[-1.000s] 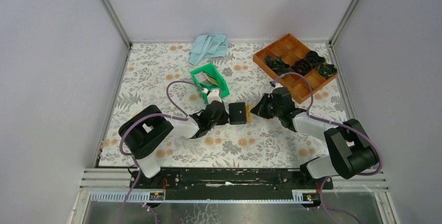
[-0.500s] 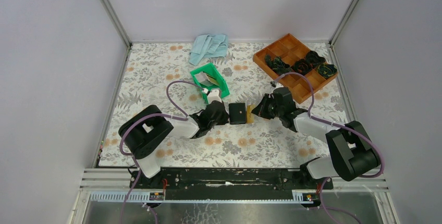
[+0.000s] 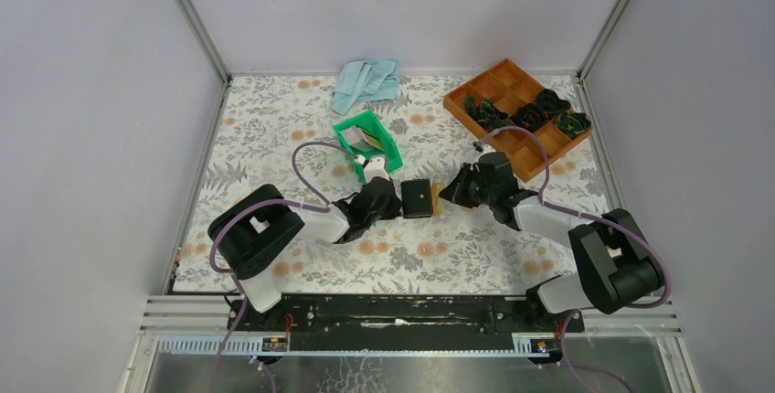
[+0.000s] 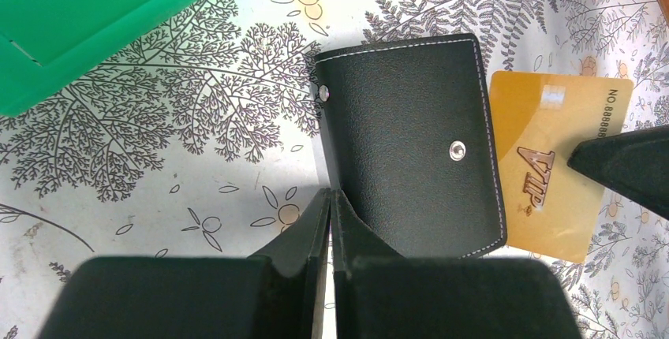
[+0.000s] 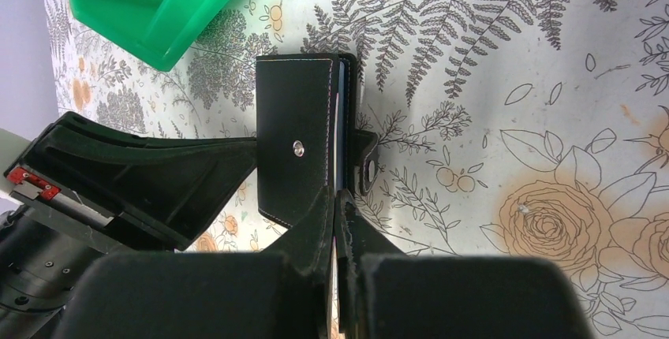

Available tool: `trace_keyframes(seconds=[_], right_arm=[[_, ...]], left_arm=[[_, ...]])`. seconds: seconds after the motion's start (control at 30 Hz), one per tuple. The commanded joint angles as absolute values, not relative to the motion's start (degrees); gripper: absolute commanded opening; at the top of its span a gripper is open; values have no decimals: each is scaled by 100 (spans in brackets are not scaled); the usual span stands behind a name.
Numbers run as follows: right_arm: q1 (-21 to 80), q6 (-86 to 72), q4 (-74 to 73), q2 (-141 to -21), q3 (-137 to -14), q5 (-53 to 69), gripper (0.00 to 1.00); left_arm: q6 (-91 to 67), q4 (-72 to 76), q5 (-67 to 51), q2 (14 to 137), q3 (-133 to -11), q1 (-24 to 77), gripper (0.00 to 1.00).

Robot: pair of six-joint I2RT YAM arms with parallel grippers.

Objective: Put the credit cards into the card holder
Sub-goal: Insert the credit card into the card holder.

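Observation:
The black card holder point(image 3: 418, 198) lies on the floral mat between my two grippers; it also shows in the left wrist view point(image 4: 410, 142) and the right wrist view point(image 5: 296, 150). My left gripper point(image 3: 396, 203) point(image 4: 331, 201) is shut on the holder's left edge. A gold VIP credit card point(image 3: 438, 199) point(image 4: 552, 162) sticks out of the holder's right side, partly tucked under its flap. My right gripper point(image 3: 447, 195) point(image 5: 336, 201) is shut on that card, seen edge-on. More cards point(image 3: 370, 141) stand in the green bin point(image 3: 352, 128).
A brown compartment tray point(image 3: 475, 78) with dark coiled items stands at the back right. A light blue cloth point(image 3: 366, 82) lies at the back. The green bin point(image 4: 95, 16) point(image 5: 150, 8) is just behind the left gripper. Grey walls enclose the mat.
The right gripper drew slightly right with the card, then came back left toward the holder. The left gripper and the holder stayed put.

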State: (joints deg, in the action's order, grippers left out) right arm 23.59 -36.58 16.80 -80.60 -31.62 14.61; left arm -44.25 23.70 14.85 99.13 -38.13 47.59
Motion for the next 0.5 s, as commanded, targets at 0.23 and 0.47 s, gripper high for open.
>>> trace_keyframes(seconds=[0.23, 0.47], right_arm=[[2324, -3783, 2138, -8183, -3209, 1633, 0], [2274, -3939, 2485, -8219, -3067, 1750, 0]], left_arm=[[-4376, 1901, 1523, 10033, -3810, 4841, 7], [-4393, 1931, 1514, 10049, -3781, 4844, 6]])
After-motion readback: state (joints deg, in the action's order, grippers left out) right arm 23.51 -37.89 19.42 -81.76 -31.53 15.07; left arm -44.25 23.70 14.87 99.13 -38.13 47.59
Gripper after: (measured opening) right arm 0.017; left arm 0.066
